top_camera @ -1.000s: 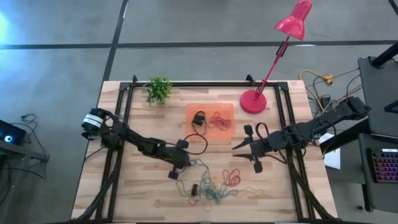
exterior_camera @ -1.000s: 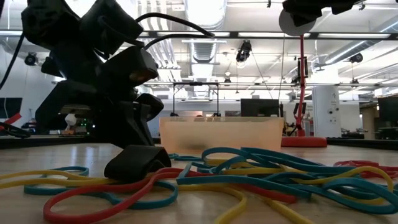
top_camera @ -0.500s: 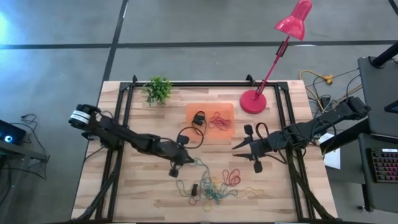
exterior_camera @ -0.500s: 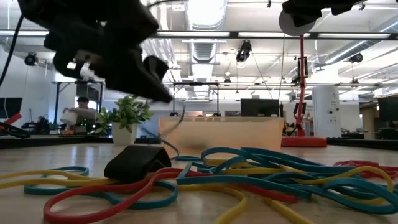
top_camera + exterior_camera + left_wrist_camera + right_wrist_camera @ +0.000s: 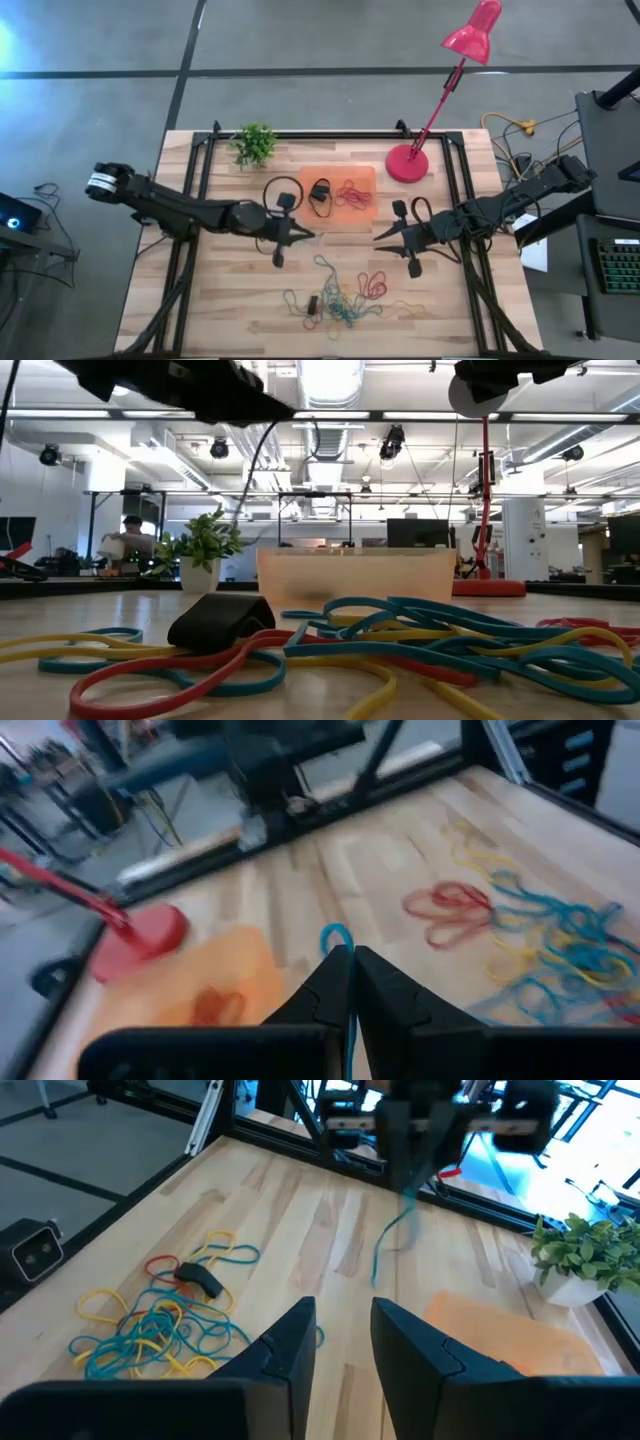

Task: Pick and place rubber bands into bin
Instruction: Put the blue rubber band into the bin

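Observation:
The rubber bands (image 5: 340, 298) lie in a loose pile of red, blue, yellow and green loops near the table's front edge, with a small black piece (image 5: 200, 1275) among them. The orange bin (image 5: 305, 205) rests flat farther back and holds red bands (image 5: 350, 193) and a black object (image 5: 320, 192). My left gripper (image 5: 308, 237) hovers between pile and bin, shut on one blue band (image 5: 336, 933). My right gripper (image 5: 378, 236) stands open to its right, facing it, with nothing between its fingers. My left gripper pinches the blue band between its two fingertips. A small loop of the band (image 5: 336, 933) sticks out past the tips, and a strand runs back between the fingers (image 5: 350, 1030). The rest (image 5: 385, 1245) hangs slack below the gripper, which points nearly level, tipped slightly down.
A red desk lamp stands with its round base (image 5: 407, 163) at the back right, beside the bin. A small potted plant (image 5: 255, 145) sits at the back left. A black frame (image 5: 200, 160) runs around the table's edges. Bare wood lies between pile and bin.
My left gripper has risen from the pile and moved toward the far edge, nearer the bin, staying shut and levelling out. The blue band has come up with it and now hangs from its tips. The rest of the pile has stayed where it was.

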Controlling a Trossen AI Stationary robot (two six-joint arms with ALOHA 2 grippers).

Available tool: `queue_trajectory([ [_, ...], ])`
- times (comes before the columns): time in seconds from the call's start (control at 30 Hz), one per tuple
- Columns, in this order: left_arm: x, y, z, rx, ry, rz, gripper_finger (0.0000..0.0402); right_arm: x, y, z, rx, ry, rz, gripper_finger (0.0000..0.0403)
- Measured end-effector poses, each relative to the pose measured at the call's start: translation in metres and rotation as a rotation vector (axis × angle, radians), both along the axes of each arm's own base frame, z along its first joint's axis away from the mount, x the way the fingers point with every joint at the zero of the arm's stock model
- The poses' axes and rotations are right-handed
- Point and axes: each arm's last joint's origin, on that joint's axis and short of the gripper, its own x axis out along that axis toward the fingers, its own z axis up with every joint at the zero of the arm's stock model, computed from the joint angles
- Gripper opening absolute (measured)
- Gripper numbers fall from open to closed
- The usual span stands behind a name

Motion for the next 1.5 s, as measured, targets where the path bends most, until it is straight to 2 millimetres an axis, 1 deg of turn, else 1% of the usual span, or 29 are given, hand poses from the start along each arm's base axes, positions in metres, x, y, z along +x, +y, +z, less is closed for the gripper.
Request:
queue_trajectory([
  [0.13, 0.001, 0.017, 0.008, 0.041, -0.03, 0.051, 0.0, 0.0, 0.0, 0.0, -0.009, -0.004, 0.004, 0.0082],
  [0.3, 0.005, 0.045, 0.009, 0.053, -0.026, 0.14, 0.0, 0.0, 0.0, 0.001, -0.012, -0.017, 0.008, 0.0077],
  [0.53, 0.018, 0.079, -0.004, 0.043, 0.029, 0.187, 0.0, 0.001, 0.0, 0.001, -0.012, -0.016, 0.008, 0.0077],
  [0.73, 0.031, 0.099, -0.027, 0.021, 0.089, 0.197, 0.0, 0.001, 0.0, -0.001, -0.012, -0.009, 0.006, 0.0077],
  [0.87, 0.039, 0.103, -0.038, -0.017, 0.087, 0.214, 0.0, 0.0, 0.0, -0.004, -0.004, 0.0, 0.003, 0.0077],
  [0.97, 0.04, 0.103, -0.043, -0.023, 0.101, 0.208, 0.0004, 0.0, 0.0, -0.006, 0.002, 0.005, 0.0, 0.0077],
  [1.03, 0.04, 0.103, -0.045, -0.027, 0.111, 0.208, 0.0016, 0.0, 0.0, -0.008, -0.002, 0.009, -0.005, 0.0077],
  [1.17, 0.04, 0.103, -0.045, -0.028, 0.112, 0.209, 0.0055, 0.0, -0.002, -0.009, -0.019, 0.007, -0.048, 0.0077],
  [1.3, 0.04, 0.103, -0.044, -0.034, 0.111, 0.21, 0.0088, 0.0, -0.002, -0.01, -0.019, 0.009, -0.05, 0.0077],
  [1.37, 0.039, 0.1, -0.046, -0.049, 0.135, 0.164, 0.0095, -0.001, -0.002, -0.011, -0.016, 0.012, -0.051, 0.0077],
  [1.5, 0.037, 0.086, -0.053, -0.129, 0.22, -0.004, 0.0098, -0.002, -0.002, -0.017, 0.005, 0.03, -0.062, 0.0077],
])
